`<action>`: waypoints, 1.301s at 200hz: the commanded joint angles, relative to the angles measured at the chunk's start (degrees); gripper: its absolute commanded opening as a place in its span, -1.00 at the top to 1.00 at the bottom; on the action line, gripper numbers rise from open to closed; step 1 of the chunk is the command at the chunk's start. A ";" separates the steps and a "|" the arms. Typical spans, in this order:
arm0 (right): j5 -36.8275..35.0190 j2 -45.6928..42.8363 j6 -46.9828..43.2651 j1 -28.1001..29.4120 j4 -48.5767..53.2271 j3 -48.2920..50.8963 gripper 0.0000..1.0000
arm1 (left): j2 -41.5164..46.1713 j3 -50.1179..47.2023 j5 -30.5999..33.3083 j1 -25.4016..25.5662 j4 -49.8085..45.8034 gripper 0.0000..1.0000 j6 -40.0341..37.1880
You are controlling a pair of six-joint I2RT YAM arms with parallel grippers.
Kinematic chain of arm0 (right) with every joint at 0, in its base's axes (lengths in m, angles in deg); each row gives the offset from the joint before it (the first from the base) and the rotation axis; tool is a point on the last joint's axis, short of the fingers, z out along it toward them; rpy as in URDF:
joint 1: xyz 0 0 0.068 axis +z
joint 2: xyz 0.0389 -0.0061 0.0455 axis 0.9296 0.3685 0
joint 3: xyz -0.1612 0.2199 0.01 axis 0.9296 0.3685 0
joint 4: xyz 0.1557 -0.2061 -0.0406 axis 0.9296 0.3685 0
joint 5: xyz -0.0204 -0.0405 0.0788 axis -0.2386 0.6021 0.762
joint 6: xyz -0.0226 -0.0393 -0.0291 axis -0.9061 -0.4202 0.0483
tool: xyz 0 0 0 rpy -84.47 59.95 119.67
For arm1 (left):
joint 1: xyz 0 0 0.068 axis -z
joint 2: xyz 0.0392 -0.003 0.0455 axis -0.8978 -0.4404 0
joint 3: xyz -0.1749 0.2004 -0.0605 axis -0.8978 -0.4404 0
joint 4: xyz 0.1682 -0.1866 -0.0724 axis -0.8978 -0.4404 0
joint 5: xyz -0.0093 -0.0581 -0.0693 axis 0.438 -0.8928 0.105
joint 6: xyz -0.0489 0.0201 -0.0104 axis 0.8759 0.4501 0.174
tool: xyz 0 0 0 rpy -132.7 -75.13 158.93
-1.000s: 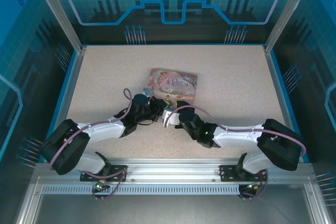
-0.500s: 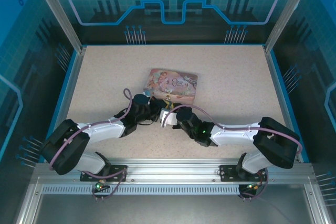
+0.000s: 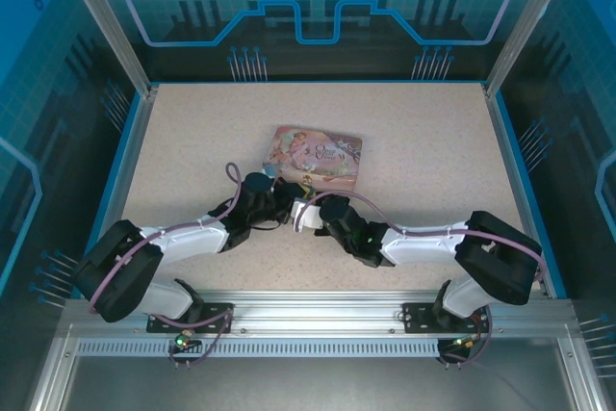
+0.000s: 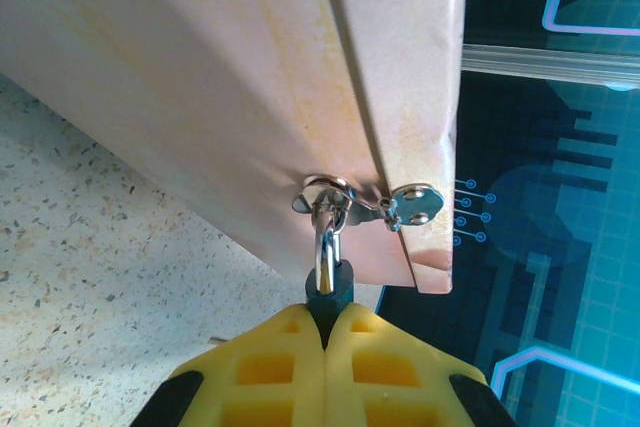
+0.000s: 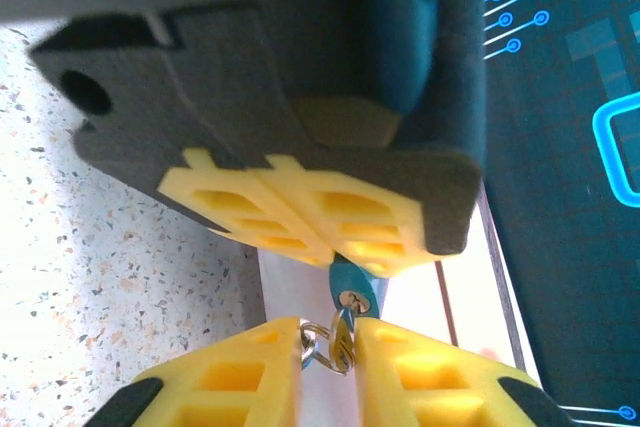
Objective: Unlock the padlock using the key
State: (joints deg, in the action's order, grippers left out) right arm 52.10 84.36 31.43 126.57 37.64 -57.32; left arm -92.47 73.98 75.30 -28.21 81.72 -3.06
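Left wrist view shows the left fingers [image 4: 280, 347] clamped on the padlock [image 4: 330, 292], steadying it just beyond their tips on the pink box [image 4: 230, 97] hasp [image 4: 400, 205], so the right fingers [image 5: 240, 377] can pinch the key [image 5: 343, 335] between them at the keyhole.

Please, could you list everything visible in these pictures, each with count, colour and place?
tin box: one, pink, illustrated, middle of the table
hasp: one, silvery, on the box's edge
padlock: one, teal body, silvery shackle through the hasp's loop
key: one, metal, on a small ring, at the padlock's bottom end
table: one, speckled beige
enclosure walls: blue, around the table
left gripper: one, yellow fingers, shut on the padlock's body
right gripper: one, yellow fingers, either side of the key
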 commanded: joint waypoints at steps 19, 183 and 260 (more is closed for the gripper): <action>-0.20 0.86 1.97 -1.62 -0.29 -1.66 0.69 | 2.23 2.41 -1.20 -0.50 2.22 1.00 -1.76; 3.19 -0.26 7.66 -3.49 0.25 -3.00 1.00 | 1.79 2.61 -1.46 -0.41 2.47 1.00 -1.56; 8.84 -2.84 16.68 -4.95 3.25 -2.90 1.00 | 1.13 2.58 -1.53 -0.32 3.22 1.00 -1.20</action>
State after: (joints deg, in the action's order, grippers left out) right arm 58.48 83.42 41.86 123.21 39.76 -58.63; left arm -92.47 74.41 75.96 -28.85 81.87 -3.09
